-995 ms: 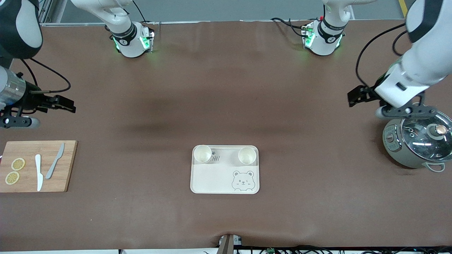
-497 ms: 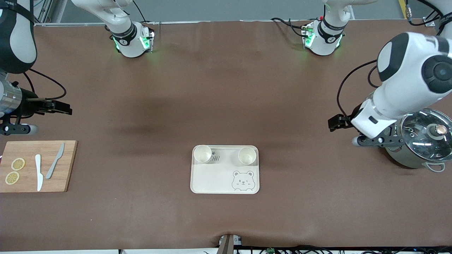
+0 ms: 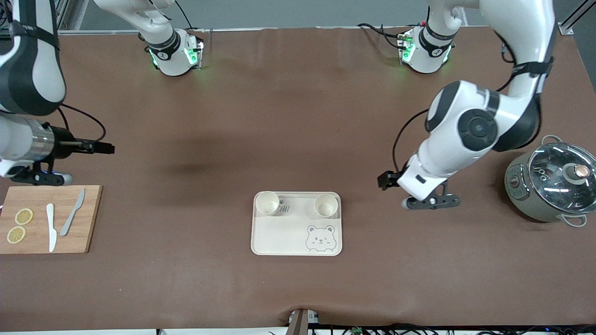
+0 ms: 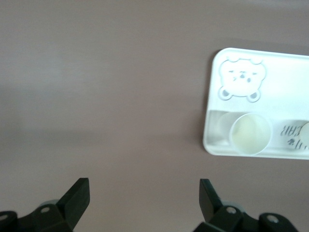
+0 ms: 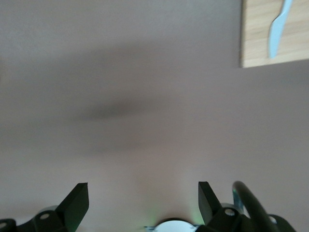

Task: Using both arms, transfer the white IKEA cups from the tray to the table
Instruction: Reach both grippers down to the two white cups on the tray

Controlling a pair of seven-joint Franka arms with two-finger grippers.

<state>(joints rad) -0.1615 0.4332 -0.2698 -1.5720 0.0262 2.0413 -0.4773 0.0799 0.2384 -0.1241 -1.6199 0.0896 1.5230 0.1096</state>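
Two white IKEA cups stand upright on a cream bear tray point(image 3: 279, 237), in its two corners farther from the front camera: one cup point(image 3: 267, 203) toward the right arm's end, the other cup point(image 3: 326, 205) toward the left arm's end. My left gripper point(image 3: 385, 180) is open and empty over bare table beside the tray. The left wrist view shows its open gripper point(image 4: 143, 191), the tray point(image 4: 285, 82), one cup point(image 4: 250, 134) and the rim of the second cup point(image 4: 305, 133). My right gripper point(image 3: 100, 148) is open and empty over bare table near the cutting board, as the right wrist view point(image 5: 142, 193) also shows.
A wooden cutting board point(image 3: 32, 242) with two lemon slices point(image 3: 19, 225), a white knife point(image 3: 50, 227) and a grey knife point(image 3: 72, 212) lies at the right arm's end. A grey-green pot with a glass lid point(image 3: 551, 186) stands at the left arm's end.
My left arm has swung from over the pot toward the tray. My right gripper has shifted a little toward the table's middle. Cups and tray have not moved.
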